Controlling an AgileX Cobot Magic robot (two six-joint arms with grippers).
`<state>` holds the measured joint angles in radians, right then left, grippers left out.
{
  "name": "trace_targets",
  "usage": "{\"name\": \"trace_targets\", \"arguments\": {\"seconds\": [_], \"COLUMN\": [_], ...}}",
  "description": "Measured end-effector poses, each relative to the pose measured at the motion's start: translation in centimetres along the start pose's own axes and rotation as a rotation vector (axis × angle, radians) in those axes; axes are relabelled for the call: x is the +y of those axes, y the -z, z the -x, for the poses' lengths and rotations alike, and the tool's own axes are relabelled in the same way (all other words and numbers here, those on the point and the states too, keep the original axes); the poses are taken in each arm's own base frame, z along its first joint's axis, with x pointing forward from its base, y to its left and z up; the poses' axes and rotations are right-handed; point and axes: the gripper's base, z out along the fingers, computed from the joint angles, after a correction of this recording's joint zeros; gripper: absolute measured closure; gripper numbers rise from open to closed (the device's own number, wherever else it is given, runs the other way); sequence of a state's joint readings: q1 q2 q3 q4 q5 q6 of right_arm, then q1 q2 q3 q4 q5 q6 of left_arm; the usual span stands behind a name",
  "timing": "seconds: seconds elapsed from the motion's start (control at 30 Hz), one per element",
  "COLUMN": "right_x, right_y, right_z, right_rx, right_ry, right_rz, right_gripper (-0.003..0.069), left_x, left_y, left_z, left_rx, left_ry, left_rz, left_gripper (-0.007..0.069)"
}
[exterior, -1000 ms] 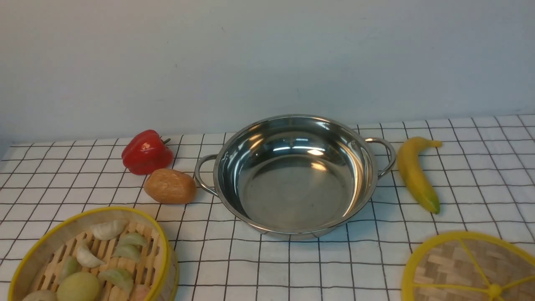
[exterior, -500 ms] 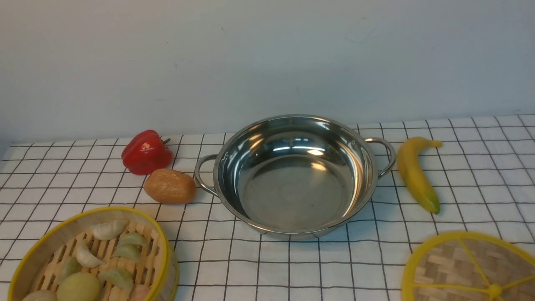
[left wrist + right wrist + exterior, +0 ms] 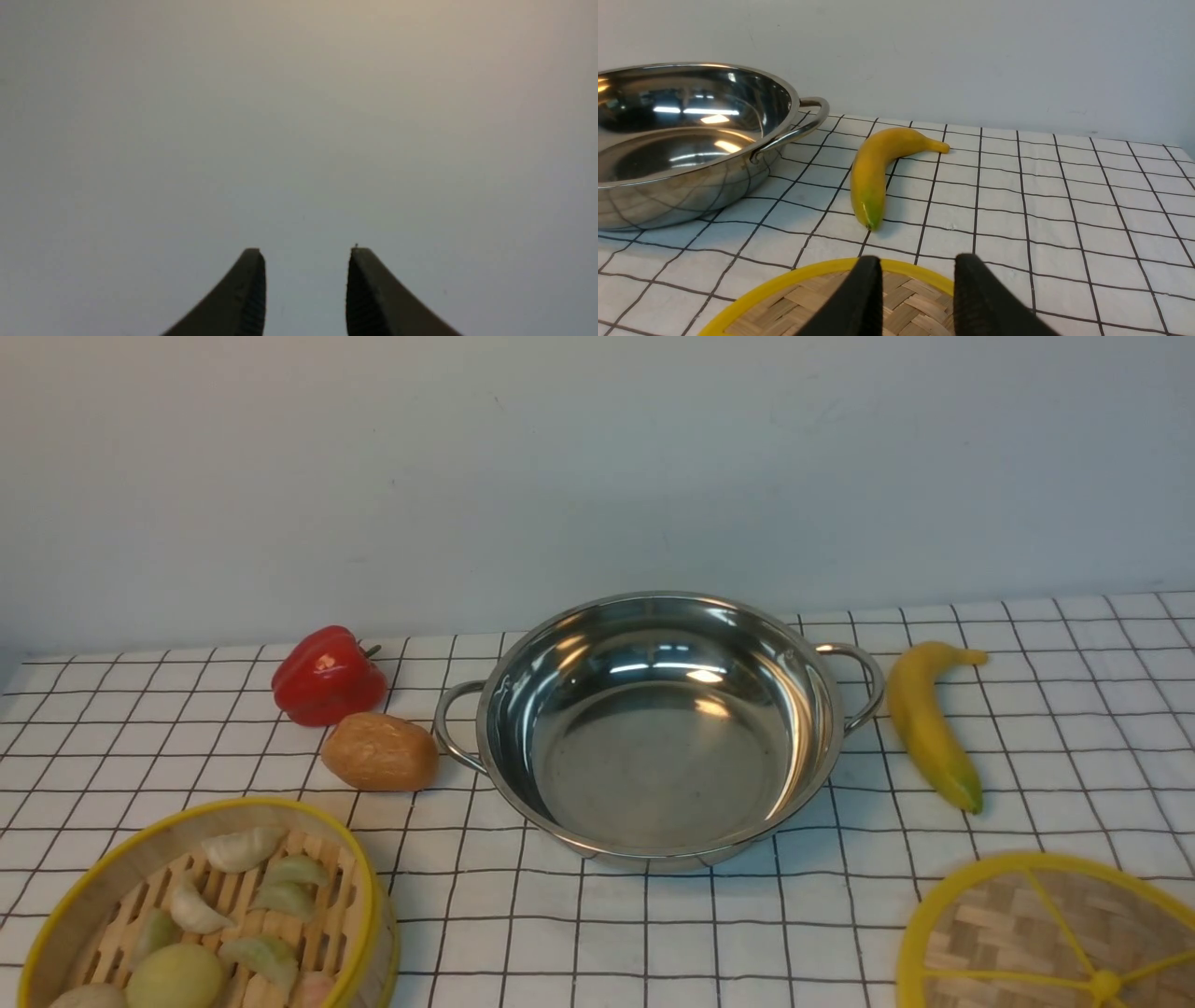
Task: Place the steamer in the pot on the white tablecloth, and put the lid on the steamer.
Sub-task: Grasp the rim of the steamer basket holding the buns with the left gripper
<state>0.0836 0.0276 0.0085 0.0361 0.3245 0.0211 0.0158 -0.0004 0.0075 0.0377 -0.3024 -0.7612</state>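
Note:
The shiny steel pot stands empty in the middle of the white tablecloth. At the near left sits the steamer, a yellow-rimmed bamboo basket with dumplings on its slatted floor. The lid, a flat woven disc with yellow spokes, lies at the near right. Neither gripper shows in the front view. In the right wrist view my right gripper is open just above the lid, with the pot beyond. My left gripper is open with nothing between its fingers, facing only a blank grey surface.
A red pepper and a brown potato lie just left of the pot's left handle. A banana lies right of the pot, between it and the lid. Dumplings fill the steamer. A plain wall stands behind.

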Motion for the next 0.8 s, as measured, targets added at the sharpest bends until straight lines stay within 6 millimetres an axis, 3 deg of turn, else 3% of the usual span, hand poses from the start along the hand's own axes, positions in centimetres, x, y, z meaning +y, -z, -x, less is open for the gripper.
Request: {"name": "trace_targets", "arguments": {"seconds": [0.3, 0.47, 0.57, 0.7, 0.8], "right_x": [0.0, 0.0, 0.0, 0.0, 0.0], "right_y": [0.0, 0.0, 0.0, 0.0, 0.0], "right_z": [0.0, 0.0, 0.0, 0.0, 0.0], "right_rx": [0.0, 0.0, 0.0, 0.0, 0.0], "right_ry": [0.0, 0.0, 0.0, 0.0, 0.0], "right_rz": [0.0, 0.0, 0.0, 0.0, 0.0], "right_gripper": [0.0416, 0.0416, 0.0416, 0.0416, 0.0416], "left_x": [-1.0, -5.6, -9.3, -12.0, -13.3], "left_y": [-0.1, -2.7, -5.1, -7.1, -8.9], "left_z": [-1.0, 2.7, 4.7, 4.9, 4.1], "left_rx": [0.163, 0.216, 0.354, 0.601, 0.88], "left_ry": [0.025, -0.07, -0.109, -0.051, 0.031], "left_rz": [-0.058, -0.176, -0.29, -0.41, -0.526], "left_gripper": [0.0382, 0.0382, 0.0382, 0.0382, 0.0382]}}
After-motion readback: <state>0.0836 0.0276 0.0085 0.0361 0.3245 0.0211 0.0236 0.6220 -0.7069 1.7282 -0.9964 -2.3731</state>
